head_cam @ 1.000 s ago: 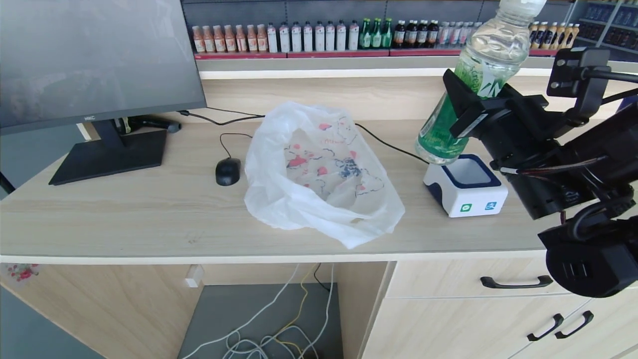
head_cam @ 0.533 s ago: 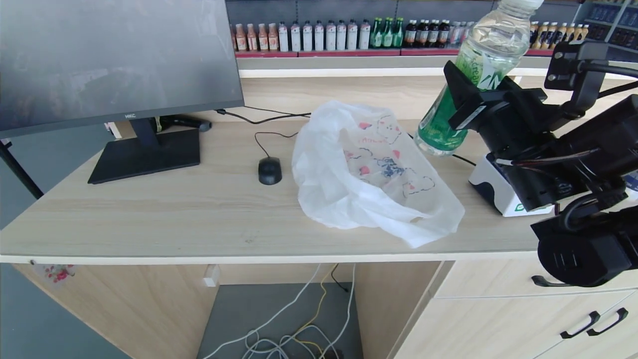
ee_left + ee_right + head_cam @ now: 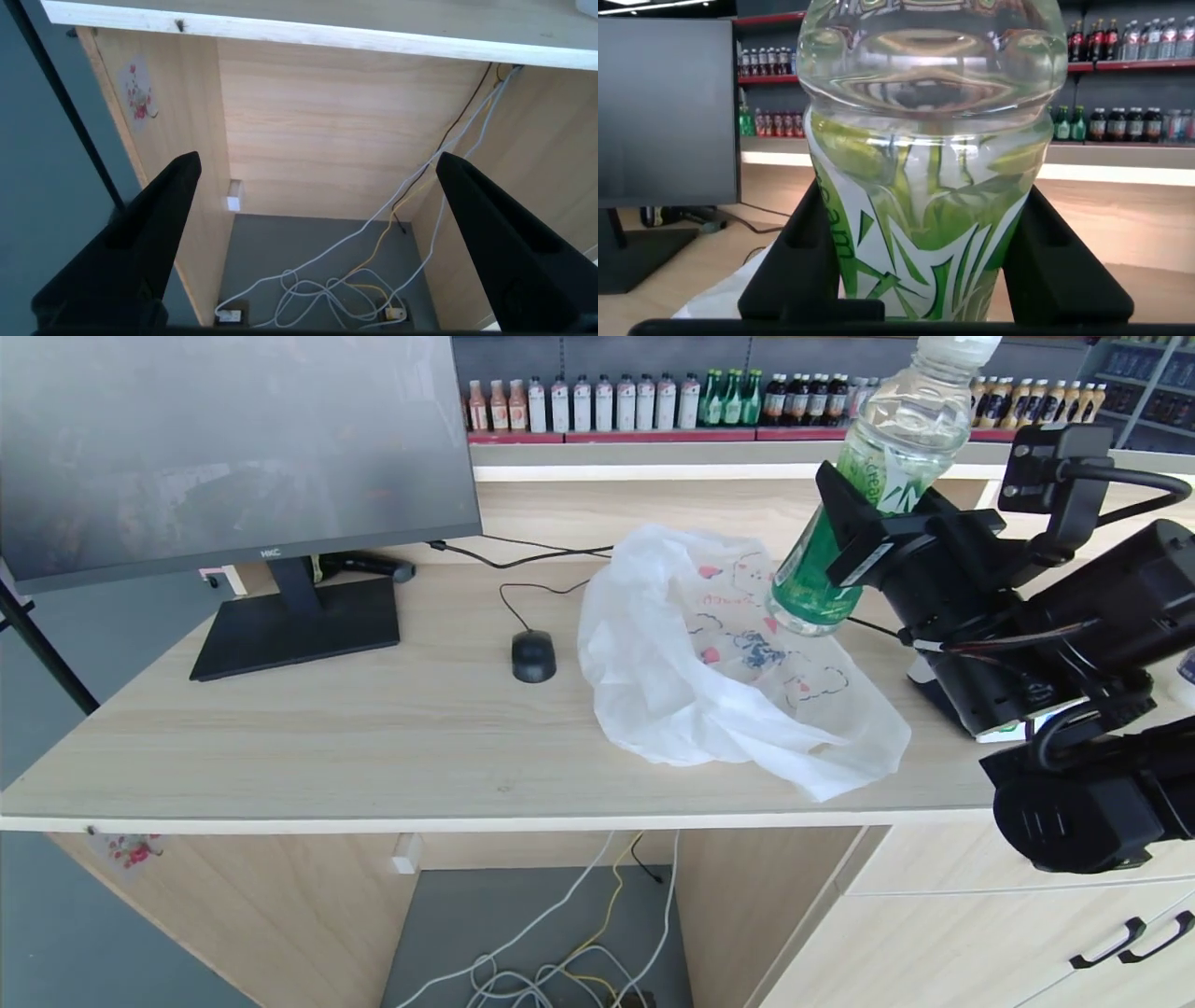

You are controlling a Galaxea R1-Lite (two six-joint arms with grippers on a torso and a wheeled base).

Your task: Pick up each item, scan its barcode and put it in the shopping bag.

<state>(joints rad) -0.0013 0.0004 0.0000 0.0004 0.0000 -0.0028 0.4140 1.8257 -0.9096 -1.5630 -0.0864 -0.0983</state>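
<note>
Our right gripper (image 3: pixel 848 530) clamps green-label bottle (image 3: pixel 898 429), tilted, over far right edge of shopping bag (image 3: pixel 709 681) lying open on counter (image 3: pixel 373 737). Our right arm hides most of scanner (image 3: pixel 924 678) beside bag. Mouse (image 3: pixel 533 656), monitor (image 3: pixel 233 439) left of bag. Our left gripper (image 3: pixel 318 252), fingers spread, sits above counter height, in front of its edge, facing floor cables (image 3: pixel 327 285).

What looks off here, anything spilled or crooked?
Nothing is spilled. The bottle leans tilted, but the right gripper grips it by the shopping bag, which lies slumped and crumpled on the counter rather than standing open.
</note>
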